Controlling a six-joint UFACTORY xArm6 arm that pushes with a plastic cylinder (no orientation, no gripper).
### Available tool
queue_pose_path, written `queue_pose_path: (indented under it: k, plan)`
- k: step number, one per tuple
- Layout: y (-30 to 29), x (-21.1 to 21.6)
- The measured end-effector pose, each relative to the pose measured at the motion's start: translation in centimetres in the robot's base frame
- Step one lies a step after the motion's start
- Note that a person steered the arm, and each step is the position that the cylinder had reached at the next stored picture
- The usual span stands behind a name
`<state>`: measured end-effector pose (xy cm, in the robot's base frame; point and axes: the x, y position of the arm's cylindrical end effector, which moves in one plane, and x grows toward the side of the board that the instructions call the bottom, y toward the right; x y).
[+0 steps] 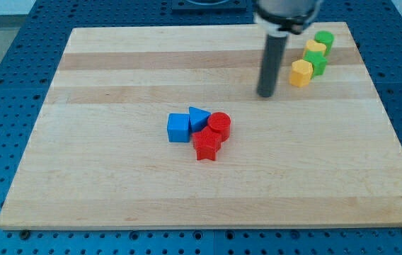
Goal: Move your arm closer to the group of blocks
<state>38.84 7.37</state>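
A group of blocks lies near the board's middle: a blue cube (178, 128), a blue triangular block (198, 117), a red cylinder (219, 125) and a red star-shaped block (207, 144), all touching or nearly touching. My tip (266, 93) is on the board up and to the right of this group, with a clear gap between them. A second group sits at the view's top right: a yellow hexagonal block (301, 73), a green block (317, 61), a yellow block (315, 48) and a green cylinder (323, 39). My tip is just left of the yellow hexagonal block.
The wooden board (116, 177) rests on a blue perforated table (3, 85). The arm's body (286, 14) hangs over the board's top edge.
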Motion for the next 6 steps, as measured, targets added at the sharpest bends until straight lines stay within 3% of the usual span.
queue_pose_path:
  k: [3, 4, 5, 6]
  plan:
    - [-17.7, -0.2]
    - [-20.0, 8.2]
    - [-19.9, 11.2]
    - [-19.3, 9.8]
